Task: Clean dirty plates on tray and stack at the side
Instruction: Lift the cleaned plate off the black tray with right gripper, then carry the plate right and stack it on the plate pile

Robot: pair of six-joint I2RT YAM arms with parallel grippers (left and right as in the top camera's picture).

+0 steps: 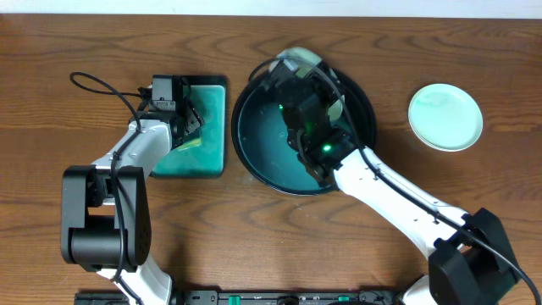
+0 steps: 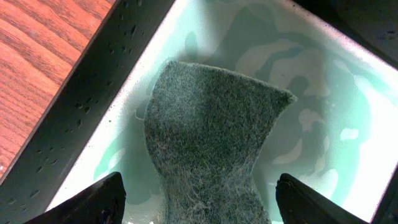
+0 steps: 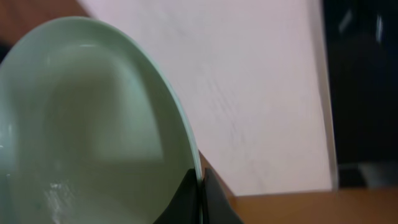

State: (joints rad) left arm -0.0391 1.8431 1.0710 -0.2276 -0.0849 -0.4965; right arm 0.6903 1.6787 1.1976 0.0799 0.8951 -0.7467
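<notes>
Over the black pan (image 1: pixel 238 127), right gripper (image 3: pixel 200 186) pinches a stiff, probably slippery plate (image 3: pixel 93 124) by its rim; left gripper (image 2: pixel 199 199) gapes above the sponge (image 2: pixel 211 124).

Crowded over the black pan (image 1: pixel 254 148) by the right arm (image 1: pixel 385 193), slanting in from the near right, held plate (image 1: pixel 302 58) at the far rim. Open wood (image 1: pixel 391 85) between pan and lone plate (image 1: pixel 445 116); sponge tray (image 1: pixel 212 157) capped by left gripper (image 1: pixel 190 125).
</notes>
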